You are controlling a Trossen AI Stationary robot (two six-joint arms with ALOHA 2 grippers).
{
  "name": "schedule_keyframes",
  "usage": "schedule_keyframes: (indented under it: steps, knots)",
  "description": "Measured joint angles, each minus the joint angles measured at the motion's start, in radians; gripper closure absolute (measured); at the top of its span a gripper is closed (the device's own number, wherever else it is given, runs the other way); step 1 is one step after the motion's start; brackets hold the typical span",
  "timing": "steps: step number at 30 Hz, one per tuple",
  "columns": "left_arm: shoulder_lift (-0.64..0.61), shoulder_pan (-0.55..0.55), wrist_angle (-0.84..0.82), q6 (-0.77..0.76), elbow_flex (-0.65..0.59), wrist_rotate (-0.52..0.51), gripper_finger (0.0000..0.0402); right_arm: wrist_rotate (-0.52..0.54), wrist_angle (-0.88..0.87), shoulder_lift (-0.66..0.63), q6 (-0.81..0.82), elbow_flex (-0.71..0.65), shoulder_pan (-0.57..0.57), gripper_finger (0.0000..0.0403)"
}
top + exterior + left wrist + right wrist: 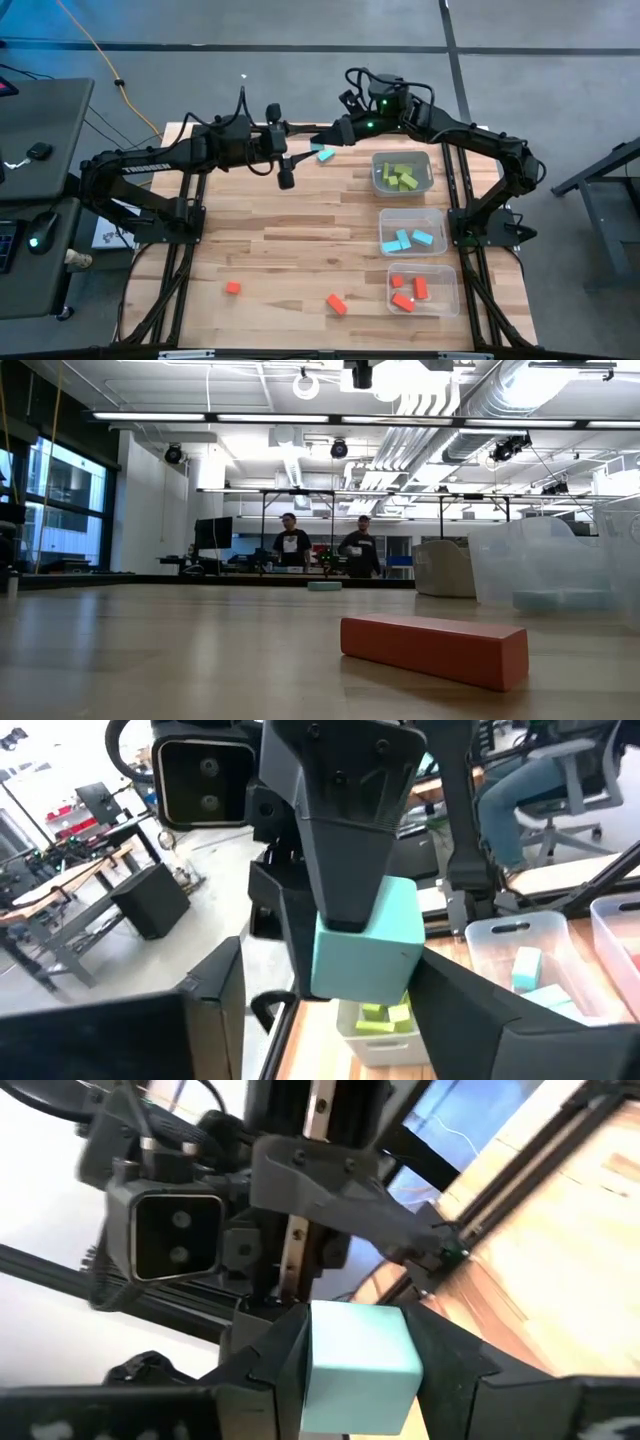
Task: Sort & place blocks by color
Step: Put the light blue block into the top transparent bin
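A light blue cube (325, 155) is held up over the table's far middle, where both grippers meet. My right gripper (358, 1342) is shut on it. My left gripper (335, 975) is open and faces the right one, with one finger on either side of the same cube (372, 955). I cannot tell whether a left finger touches the cube. Two red-orange blocks lie flat on the near table, a small one (232, 288) and a bar (336, 304). The bar is close in the low view (435, 648). Both grippers are above the low view's frame. My right gripper pinches the light blue cube by two opposite side faces (318, 1370) between its two fingers (265, 1370). The cube is lifted clear of the table. In the left wrist view one right finger (350, 840) comes down over the cube's upper face.
Three clear bins stand in a column on the table's right. The far bin (428, 160) holds green blocks, the middle bin (440, 215) blue ones and the near bin (452, 272) red-orange ones. Bare wood lies across the table's middle and left. Two people stand in the room beyond (290, 545).
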Motion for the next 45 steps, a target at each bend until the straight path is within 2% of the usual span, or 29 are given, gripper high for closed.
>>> schedule_keyframes:
  steps: [5,12,18,24,29,36,45]
  knots:
    - [0.0,0.0,-0.061,-0.005,0.0,-0.029,0.02,0.007,-0.089,-0.001,-0.036,0.0,-0.001,0.0273]
    - [-0.002,0.002,-0.129,-0.02,0.0,-0.052,0.0201,-0.006,-0.208,-0.001,-0.092,0.0,0.0,0.0273]
    - [-0.002,-0.001,-0.145,-0.06,0.0,-0.041,0.02,0.044,-0.284,-0.002,-0.127,0.0,-0.001,0.0274]
    - [-0.001,0.0,-0.197,-0.079,0.0,-0.043,0.02,0.071,-0.489,-0.002,-0.186,0.0,0.024,0.0274]
    - [-0.001,0.0,-0.267,-0.121,0.0,-0.061,0.0201,0.175,-0.691,-0.002,-0.214,0.0,0.068,0.0274]
    - [-0.001,0.0,-0.319,-0.125,0.0,-0.065,0.02,0.4,-0.937,-0.002,-0.23,0.0,0.135,0.0274]
    - [-0.001,0.0,-0.381,-0.187,0.0,-0.071,0.0203,0.607,-1.159,-0.002,-0.138,0.0,0.236,0.0274]
